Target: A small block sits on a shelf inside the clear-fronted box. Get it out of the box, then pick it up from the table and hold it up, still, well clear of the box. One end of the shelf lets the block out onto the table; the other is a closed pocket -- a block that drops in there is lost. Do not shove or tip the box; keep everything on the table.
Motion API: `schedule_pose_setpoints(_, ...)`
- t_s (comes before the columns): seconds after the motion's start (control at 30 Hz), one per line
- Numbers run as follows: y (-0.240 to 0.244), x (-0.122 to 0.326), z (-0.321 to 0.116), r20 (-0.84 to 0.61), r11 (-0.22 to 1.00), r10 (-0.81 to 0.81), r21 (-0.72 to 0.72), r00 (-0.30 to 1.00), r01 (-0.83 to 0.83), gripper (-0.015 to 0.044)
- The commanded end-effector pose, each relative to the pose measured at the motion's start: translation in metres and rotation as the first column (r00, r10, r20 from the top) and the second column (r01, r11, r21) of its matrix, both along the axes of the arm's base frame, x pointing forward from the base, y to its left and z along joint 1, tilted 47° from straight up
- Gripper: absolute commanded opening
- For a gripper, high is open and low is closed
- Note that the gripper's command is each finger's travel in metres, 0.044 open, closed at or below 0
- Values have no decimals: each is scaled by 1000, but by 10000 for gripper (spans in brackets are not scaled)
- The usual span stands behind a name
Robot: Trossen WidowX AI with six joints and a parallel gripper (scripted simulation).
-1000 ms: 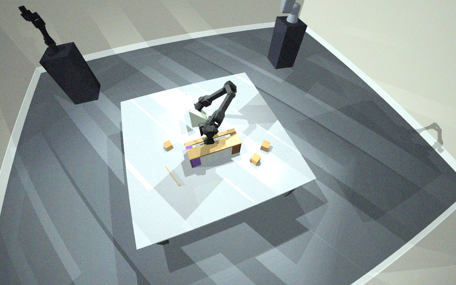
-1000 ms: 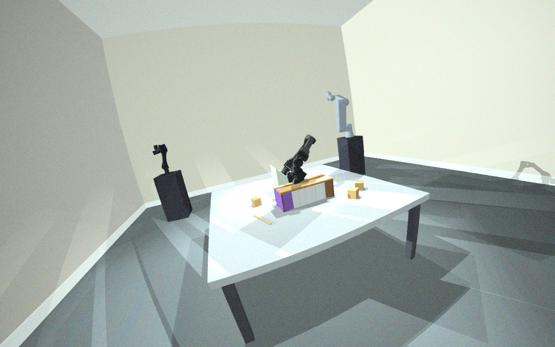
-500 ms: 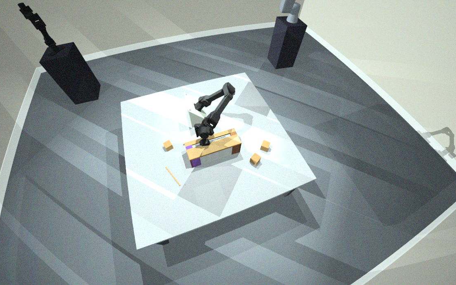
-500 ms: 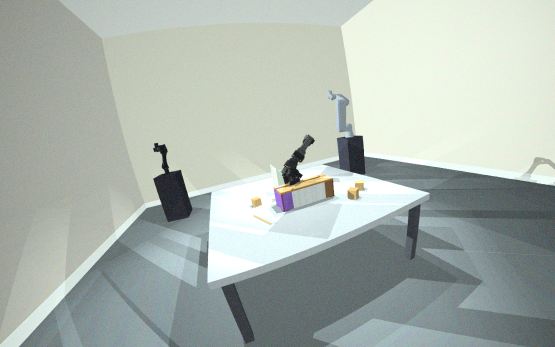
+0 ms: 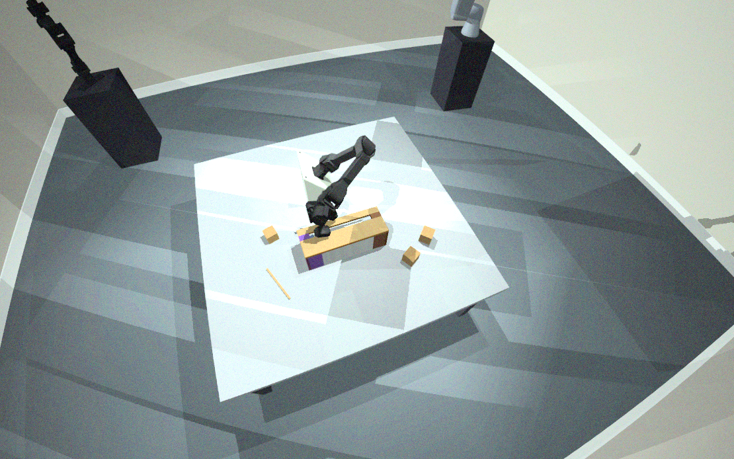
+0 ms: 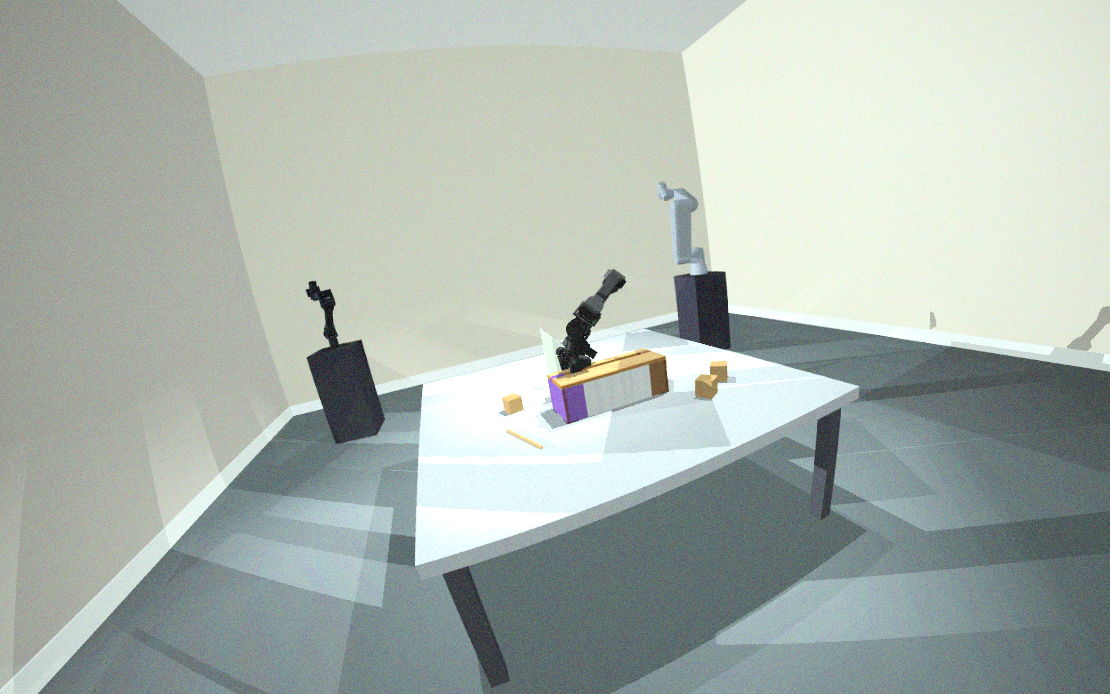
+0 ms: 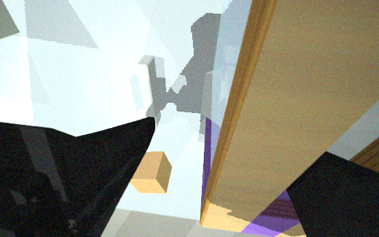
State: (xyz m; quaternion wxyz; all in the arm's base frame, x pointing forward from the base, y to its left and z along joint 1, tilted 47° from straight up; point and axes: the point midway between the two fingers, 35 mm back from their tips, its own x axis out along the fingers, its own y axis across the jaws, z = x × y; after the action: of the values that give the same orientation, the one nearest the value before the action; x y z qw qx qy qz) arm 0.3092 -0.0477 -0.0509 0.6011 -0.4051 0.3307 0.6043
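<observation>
The box (image 5: 344, 235) (image 6: 615, 368) (image 7: 287, 85) has a wooden top with a long slot, a purple left end and a brown right end. My gripper (image 5: 321, 231) (image 6: 575, 365) (image 7: 211, 129) is open and empty, low over the top near the purple end. In the wrist view its left finger hangs outside the box's rear edge and its right finger over the slot side. A small pale object lies on the table behind the box; I cannot tell whether it is the block. No block can be made out on the shelf through the window or slot.
A wooden cube (image 5: 270, 234) (image 6: 512, 403) (image 7: 152, 171) lies beyond the purple end. Two more cubes (image 5: 426, 235) (image 5: 410, 256) (image 6: 705, 386) lie beyond the brown end. A thin stick (image 5: 278, 284) (image 6: 524, 439) lies front left. A pale upright panel (image 6: 550, 351) stands behind the box.
</observation>
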Motion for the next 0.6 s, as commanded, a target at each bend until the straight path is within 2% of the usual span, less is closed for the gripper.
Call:
schedule_pose_setpoints(0.0, -6, 1, -8, -3, 1000, 5, -4, 1000, -5, 400)
schedule_pose_setpoints(0.2, -8, 1, -6, -3, 1000, 5, -5, 1000, -5, 400)
schedule_pose_setpoints(0.43, -49, 0, 36, -3, 1000, 1, -2, 1000, -1, 400)
schedule_pose_setpoints(0.57, -50, 0, 38, -3, 1000, 1, -2, 1000, -1, 400)
